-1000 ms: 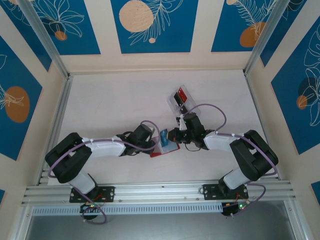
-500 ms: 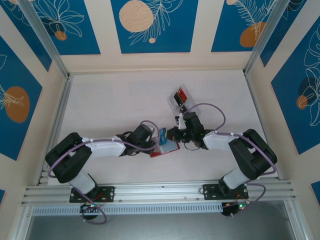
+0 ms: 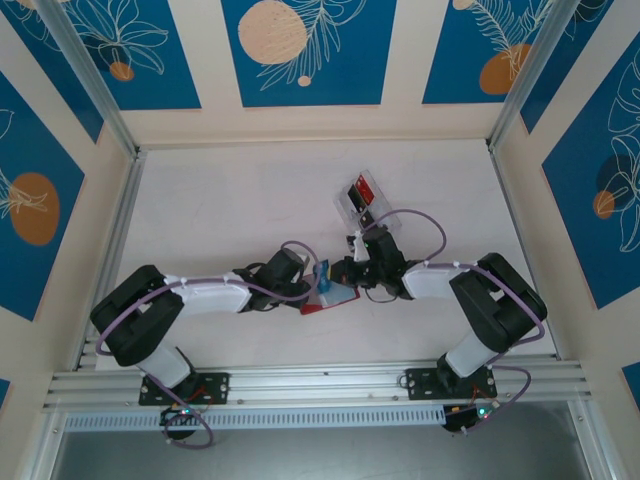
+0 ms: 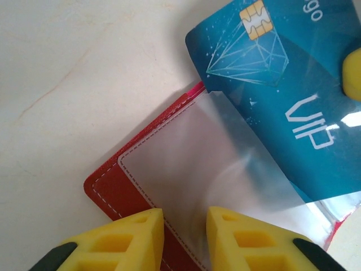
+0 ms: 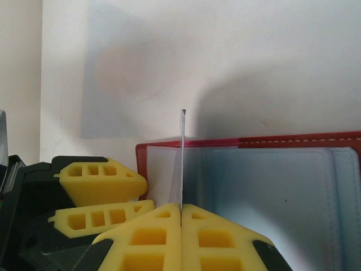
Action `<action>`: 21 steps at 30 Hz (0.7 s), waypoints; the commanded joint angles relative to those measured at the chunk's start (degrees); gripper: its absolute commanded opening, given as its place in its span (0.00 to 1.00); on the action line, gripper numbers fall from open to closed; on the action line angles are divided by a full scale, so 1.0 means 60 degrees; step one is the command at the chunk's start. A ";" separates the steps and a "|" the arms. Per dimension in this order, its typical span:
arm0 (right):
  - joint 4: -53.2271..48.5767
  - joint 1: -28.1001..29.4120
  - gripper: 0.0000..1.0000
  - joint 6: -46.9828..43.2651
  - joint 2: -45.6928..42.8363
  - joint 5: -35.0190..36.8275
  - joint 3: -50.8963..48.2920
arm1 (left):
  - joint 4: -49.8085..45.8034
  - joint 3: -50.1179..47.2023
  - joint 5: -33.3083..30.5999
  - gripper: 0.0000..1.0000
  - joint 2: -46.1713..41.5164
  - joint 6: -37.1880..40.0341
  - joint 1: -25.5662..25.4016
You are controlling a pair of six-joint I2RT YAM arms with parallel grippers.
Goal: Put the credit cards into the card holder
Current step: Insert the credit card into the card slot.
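Left gripper (image 4: 184, 221): at the card holder's (image 4: 113, 186) left edge, jaws narrowly apart over its clear pocket. Gripping or merely pinning, cannot tell.
Teal-blue card (image 4: 271, 84): over the holder, corner at the pocket mouth.
Right gripper (image 5: 181, 214): right of the holder, clamped tight on that card.
Advised: steady the pocket lip, square the card's leading edge to the slot, slide in flat without buckling.
Count: holders, one. Cards, four: one teal-blue, plus one red card (image 3: 366, 186) and two black cards (image 3: 353, 192) in the clear tray (image 3: 345, 208) beyond the holder. Grippers, two.

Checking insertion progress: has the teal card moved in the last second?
Yes. In the top view the teal card, pinched by the right gripper, has shifted slightly left, away from the clear tray.
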 commanded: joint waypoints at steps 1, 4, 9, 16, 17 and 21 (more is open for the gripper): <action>-0.0164 0.0086 0.00 0.0057 -0.0269 0.0001 -0.0372 | -0.0315 -0.0346 0.0193 0.28 0.0495 -0.0129 -0.0020; -0.0194 0.0114 0.00 0.0071 -0.0332 -0.0012 -0.0558 | -0.0296 -0.0357 0.0176 0.31 0.0490 -0.0148 -0.0012; -0.0358 0.0188 0.00 0.0010 -0.0343 0.0014 -0.0708 | -0.0264 -0.0348 0.0176 0.35 0.0499 -0.0174 -0.0017; -0.0719 0.0203 0.00 -0.0228 -0.0136 -0.0071 -0.0635 | -0.0205 -0.0349 0.0233 0.35 0.0446 -0.0265 -0.0009; -0.0747 0.0196 0.00 -0.0271 -0.0102 -0.0083 -0.0625 | -0.0152 -0.0365 0.0256 0.35 0.0436 -0.0287 -0.0020; -0.1056 0.0188 0.00 -0.0525 0.0210 -0.0246 -0.0343 | 0.0011 -0.0439 0.0351 0.36 0.0441 -0.0354 -0.0010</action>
